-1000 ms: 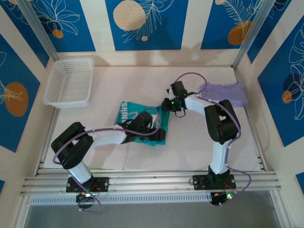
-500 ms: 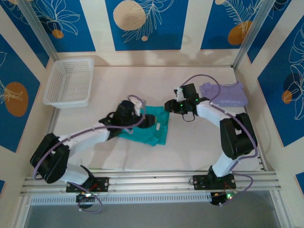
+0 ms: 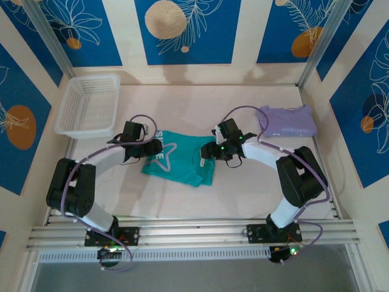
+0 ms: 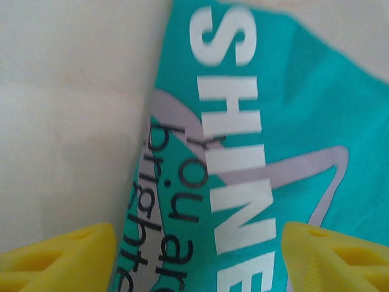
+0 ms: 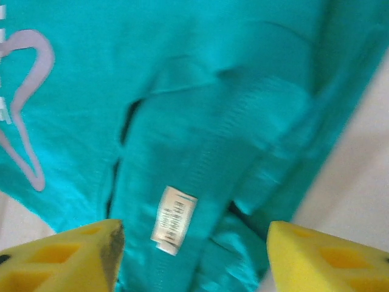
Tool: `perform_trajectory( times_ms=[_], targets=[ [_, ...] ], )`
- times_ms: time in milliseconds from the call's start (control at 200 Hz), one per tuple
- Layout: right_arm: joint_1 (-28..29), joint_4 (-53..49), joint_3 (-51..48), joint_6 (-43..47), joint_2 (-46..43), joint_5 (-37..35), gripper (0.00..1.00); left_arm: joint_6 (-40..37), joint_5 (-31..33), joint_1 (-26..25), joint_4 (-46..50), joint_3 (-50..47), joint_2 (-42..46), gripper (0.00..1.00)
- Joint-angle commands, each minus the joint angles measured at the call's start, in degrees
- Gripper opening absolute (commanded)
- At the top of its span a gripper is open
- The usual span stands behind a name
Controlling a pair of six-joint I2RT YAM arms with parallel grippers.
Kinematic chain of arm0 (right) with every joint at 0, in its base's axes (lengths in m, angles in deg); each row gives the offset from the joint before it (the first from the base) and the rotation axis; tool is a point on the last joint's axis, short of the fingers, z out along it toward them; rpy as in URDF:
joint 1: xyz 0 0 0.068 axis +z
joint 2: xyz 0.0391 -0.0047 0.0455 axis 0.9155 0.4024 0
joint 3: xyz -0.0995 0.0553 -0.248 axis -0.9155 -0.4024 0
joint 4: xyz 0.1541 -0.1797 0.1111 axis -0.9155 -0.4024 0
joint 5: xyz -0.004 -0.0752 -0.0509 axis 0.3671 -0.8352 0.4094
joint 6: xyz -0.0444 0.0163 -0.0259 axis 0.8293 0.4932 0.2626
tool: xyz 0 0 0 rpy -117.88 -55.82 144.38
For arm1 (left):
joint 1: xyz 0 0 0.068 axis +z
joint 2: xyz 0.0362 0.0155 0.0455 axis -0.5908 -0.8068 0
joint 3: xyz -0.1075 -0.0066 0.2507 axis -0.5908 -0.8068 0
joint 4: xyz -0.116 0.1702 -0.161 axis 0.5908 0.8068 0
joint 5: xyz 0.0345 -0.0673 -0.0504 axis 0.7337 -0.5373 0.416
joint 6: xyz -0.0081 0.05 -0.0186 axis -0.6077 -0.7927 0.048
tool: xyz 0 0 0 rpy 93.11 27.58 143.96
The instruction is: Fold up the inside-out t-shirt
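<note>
The teal t-shirt (image 3: 179, 159) lies mid-bench (image 3: 243, 182) with open room around it. The left fingers (image 4: 61, 258) are spread at its left edge. The right fingers (image 5: 328, 258) are spread over the collar label (image 5: 173, 219), seemingly not touching. The basket (image 3: 88, 103) stands well apart.

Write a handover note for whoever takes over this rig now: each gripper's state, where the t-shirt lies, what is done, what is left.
Left gripper: open, empty, over the left edge of the teal t-shirt, by its SHINE print.
Right gripper: open, empty, over the shirt's right side, above the white label.
Shirt: middle of the table, print up, right part rumpled.
Done: shirt looks gathered into a compact shape.
Left: probably smooth the rumpled side and finish the fold.
</note>
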Motion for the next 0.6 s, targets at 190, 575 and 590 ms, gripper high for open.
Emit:
perform_trajectory(
  times_ms=[190,575,590],
  targets=[
    [-0.6,-2.0,0.5,-2.9,2.6,3.8,0.82,-1.9,-8.3,0.2,0.3,-3.7,0.6,0.66],
    [0.5,-2.5,1.6,-3.6,3.8,2.4,0.80,-2.1,-8.3,0.0,2.3,-5.5,1.1,0.66],
    [0.5,-2.6,1.5,-3.5,3.6,2.2,0.80,-1.9,-8.6,0.0,2.2,-6.1,1.6,0.66]
  ],
)
